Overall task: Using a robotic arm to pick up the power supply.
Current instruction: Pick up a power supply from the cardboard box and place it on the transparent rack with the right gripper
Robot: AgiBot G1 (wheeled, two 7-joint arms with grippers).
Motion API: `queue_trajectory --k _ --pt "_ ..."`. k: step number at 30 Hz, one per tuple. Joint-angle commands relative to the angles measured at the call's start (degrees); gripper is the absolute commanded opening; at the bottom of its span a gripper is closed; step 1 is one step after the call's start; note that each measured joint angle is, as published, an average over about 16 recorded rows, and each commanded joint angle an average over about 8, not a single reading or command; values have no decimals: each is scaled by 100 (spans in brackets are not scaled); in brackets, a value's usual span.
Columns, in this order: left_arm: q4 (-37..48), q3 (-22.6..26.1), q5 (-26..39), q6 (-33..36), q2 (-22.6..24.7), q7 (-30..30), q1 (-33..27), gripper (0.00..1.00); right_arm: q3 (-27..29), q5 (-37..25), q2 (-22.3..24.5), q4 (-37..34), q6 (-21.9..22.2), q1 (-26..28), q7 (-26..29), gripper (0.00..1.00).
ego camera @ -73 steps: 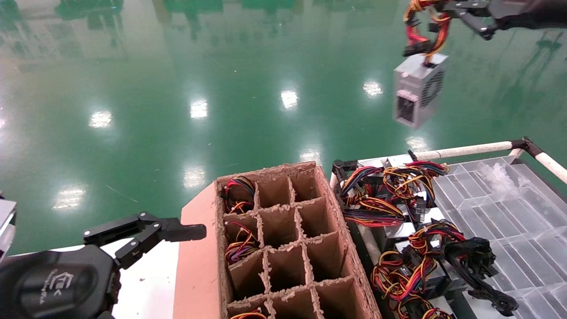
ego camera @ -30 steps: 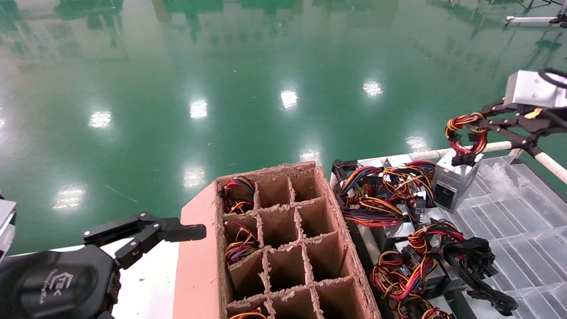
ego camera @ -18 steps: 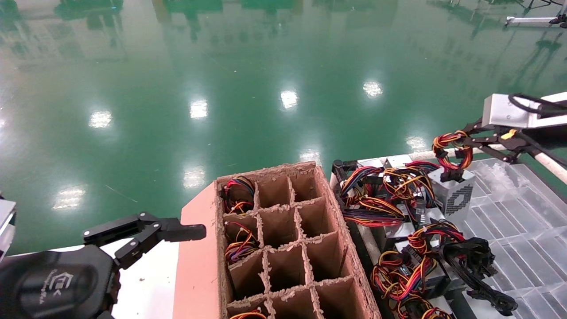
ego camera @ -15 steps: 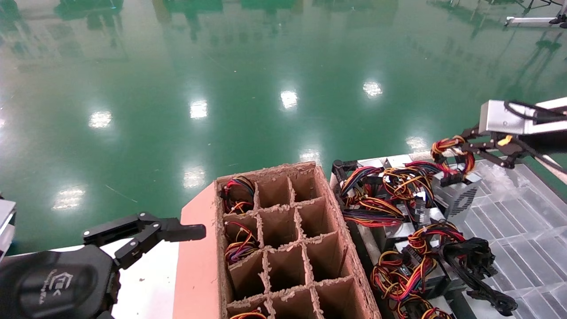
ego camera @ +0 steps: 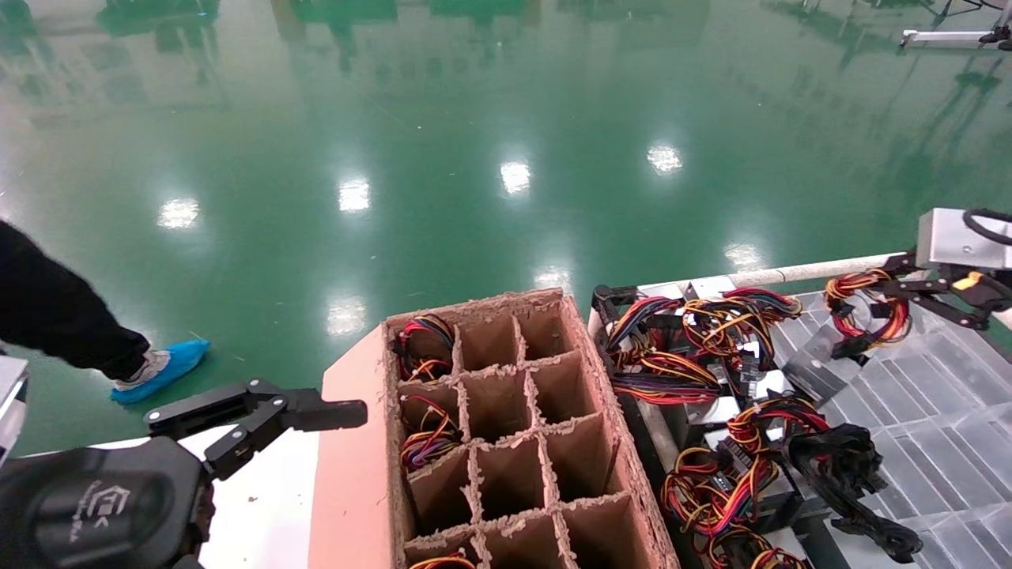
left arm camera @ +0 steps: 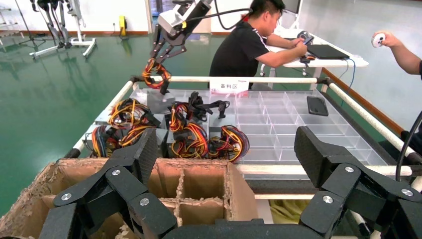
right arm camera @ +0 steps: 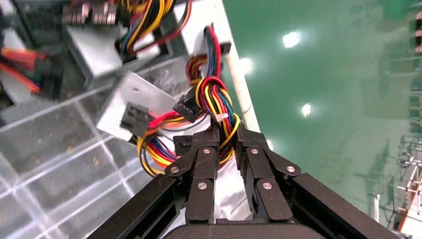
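— Black fingers on the right gripper (right arm camera: 225,137) are pinched tight on the coloured wire bundle (right arm camera: 217,107) of the power supply (ego camera: 814,370). Where does the unit itself sit?

— Over the clear divided tray (ego camera: 933,411), at about two o'clock from the cardboard box (ego camera: 506,427) in the head view. Its grey metal body hangs tilted from the wires, low over the tray; whether it touches the plastic I cannot tell.

— And the pile beside it?

— More power supplies (ego camera: 696,348) with tangled red, yellow and black wires lie between the box and the tray, at roughly three o'clock from the box.

— What about the box?

— It is split into cells. Wire bundles show in the two cells at its ten o'clock corner, and the middle cells look bare.

— The other arm?

— The left gripper (left arm camera: 224,164) sits at eight o'clock from the box, over the white surface (ego camera: 269,506), its fingers spread wide and holding nothing.

— Anyone around?

— A foot in a blue shoe cover (ego camera: 162,368) stands on the green floor (ego camera: 443,142). The left wrist view shows a man in black (left arm camera: 249,42) seated past the tray.
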Motion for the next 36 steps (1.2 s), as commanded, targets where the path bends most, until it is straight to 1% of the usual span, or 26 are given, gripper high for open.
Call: queue_trajectory --k 1,9,17,26,31,36 --pt "0 1 0 0 0 0 0 100 -32 -46 61 6 -9 24 -11 0" --pt "0 3 -2 -1 -1 2 -1 100 -107 -153 93 36 8 59 -27 0" --pt "0 6 -4 -2 -2 3 -1 100 -178 -256 83 78 131 106 -51 0" --pt "0 9 -6 -4 -4 4 -2 100 -254 -364 -137 197 212 137 -232 0" --pt "0 10 -7 -4 -4 5 -2 100 -242 -342 -274 245 115 174 -400 0" --pt "0 12 -8 -5 -5 6 -3 100 -231 -319 -352 212 -185 232 -512 0"
